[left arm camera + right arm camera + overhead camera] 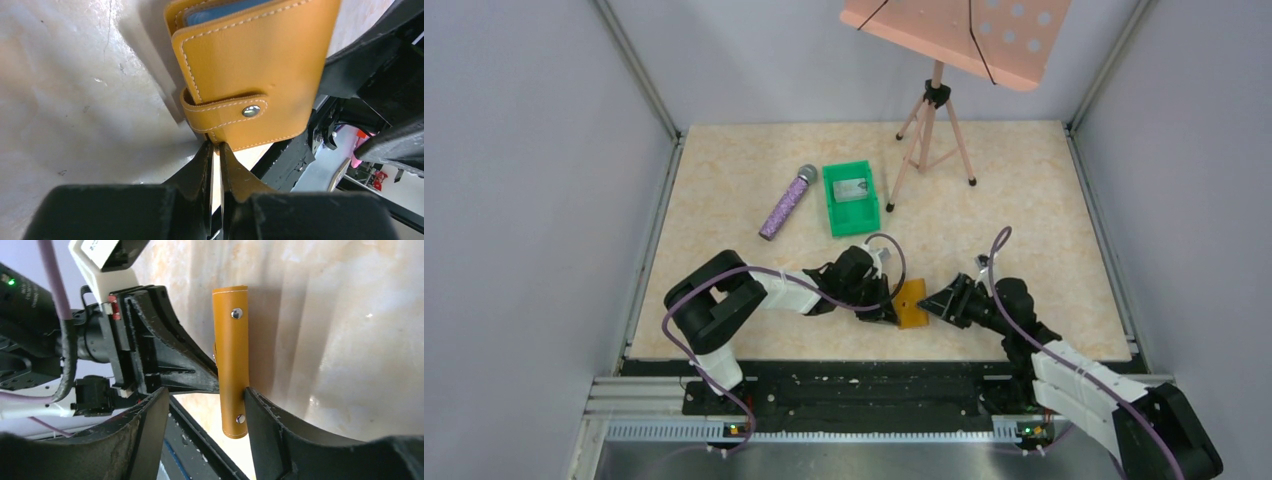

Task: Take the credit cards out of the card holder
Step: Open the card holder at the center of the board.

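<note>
The tan leather card holder [912, 304] stands on edge near the table's front, between both grippers. My left gripper [891, 300] is shut on its lower edge, just below the snapped clasp tab [227, 111]; the pinch shows in the left wrist view [215, 146]. The holder [250, 60] is closed, with a strip of blue inner pocket [220, 10] at the top. My right gripper [205, 390] is open around the holder's spine [231, 355], with one finger [260, 410] touching it. One silvery credit card [851, 188] lies in the green bin. No cards show in the holder.
The green plastic bin [837, 215] sits mid-table, behind the left gripper. A purple glitter microphone [786, 203] lies to its left. A pink music stand's tripod [936, 135] stands at the back right. The table's black front rail [844, 385] is just in front of the holder.
</note>
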